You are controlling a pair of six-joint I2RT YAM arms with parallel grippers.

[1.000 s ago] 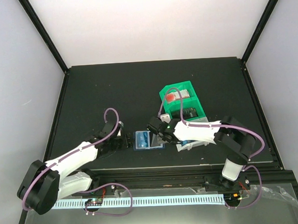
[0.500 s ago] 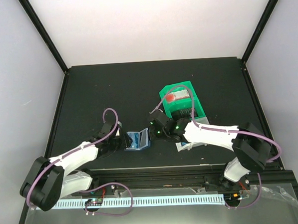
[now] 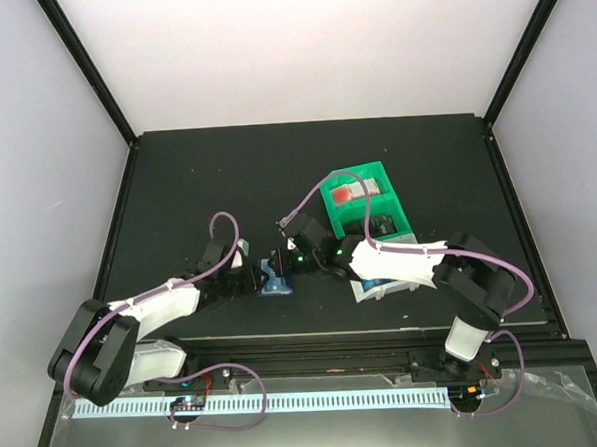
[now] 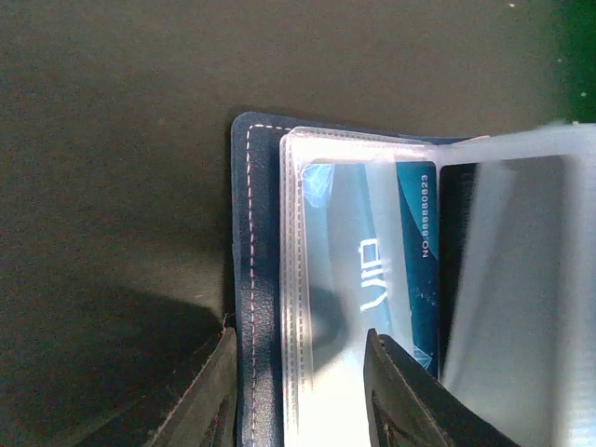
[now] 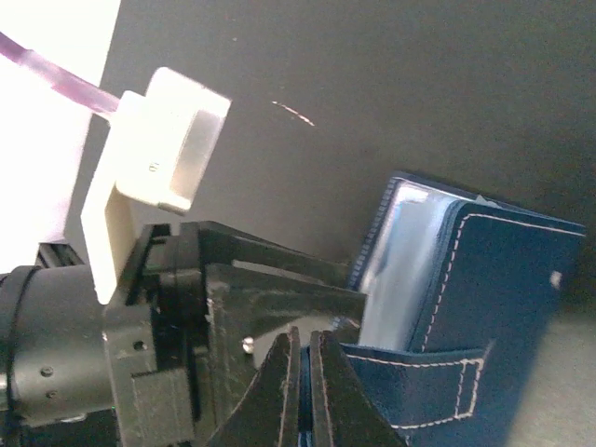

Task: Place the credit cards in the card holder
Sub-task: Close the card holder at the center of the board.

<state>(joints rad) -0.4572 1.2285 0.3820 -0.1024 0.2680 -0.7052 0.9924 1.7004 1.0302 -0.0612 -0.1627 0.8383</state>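
Note:
The navy card holder [image 3: 274, 278] stands nearly folded between my two grippers. In the left wrist view its stitched cover [image 4: 250, 279] and clear sleeves take up the middle and right, with a blue credit card [image 4: 417, 242] inside one sleeve. My left gripper [image 4: 300, 335] is partly open, its fingers on either side of the cover's edge and the sleeve stack. My right gripper [image 5: 305, 340] is shut on the thin navy edge of the card holder [image 5: 503, 279], by the strap. From above, the left gripper [image 3: 251, 279] is on the holder's left and the right gripper [image 3: 295, 259] on its right.
A green compartment bin [image 3: 363, 205] with small items stands behind the right arm. A white bin [image 3: 382, 284] lies under that arm. The left gripper's black body [image 5: 233, 307] shows close in the right wrist view.
The right gripper moved left and folded the holder's right half up and over, so the flat-open holder now stands nearly closed. The left jaws have narrowed.

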